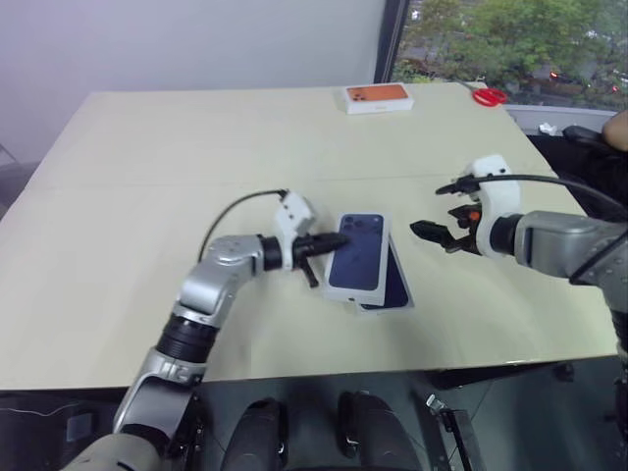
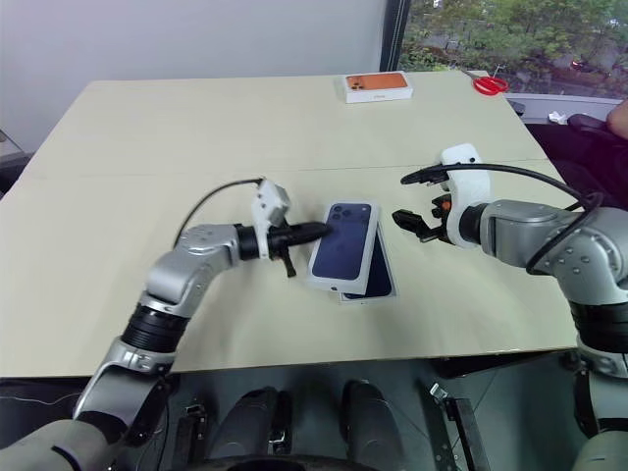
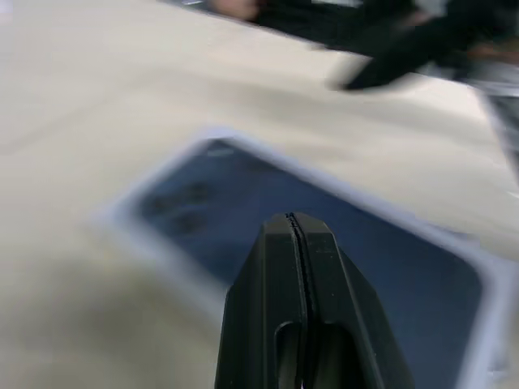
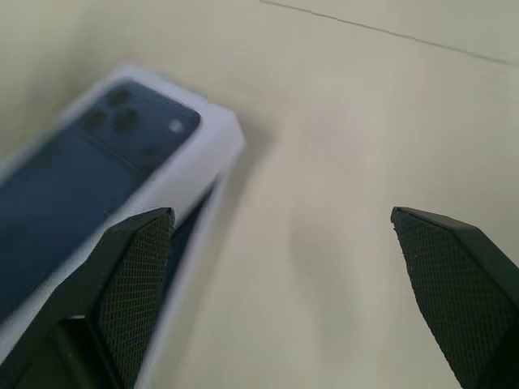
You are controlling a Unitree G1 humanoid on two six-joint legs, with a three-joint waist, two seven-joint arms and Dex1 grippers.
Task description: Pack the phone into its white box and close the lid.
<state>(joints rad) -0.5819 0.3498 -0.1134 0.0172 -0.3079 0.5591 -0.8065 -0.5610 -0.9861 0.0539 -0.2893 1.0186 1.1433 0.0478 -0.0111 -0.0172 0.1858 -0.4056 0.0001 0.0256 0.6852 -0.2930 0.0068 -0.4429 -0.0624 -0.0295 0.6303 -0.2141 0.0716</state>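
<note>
The lid (image 1: 355,253), white with a dark blue phone picture on top, lies askew over the white box (image 1: 406,300) in the middle of the table. A strip of the dark blue phone (image 1: 395,283) shows beneath it on the right. My left gripper (image 1: 342,238) is shut, and its tip moves above the lid's left part, near the printed camera cluster; the left wrist view shows its closed fingers (image 3: 280,267) over the lid (image 3: 389,267). My right gripper (image 1: 432,235) hangs open to the right of the lid, apart from it, with nothing between its fingers (image 4: 134,267).
A white box with an orange top (image 1: 379,96) lies at the far edge of the table (image 1: 147,196). Red scissors (image 1: 489,95) lie at the far right corner. The table's front edge runs close below the lid.
</note>
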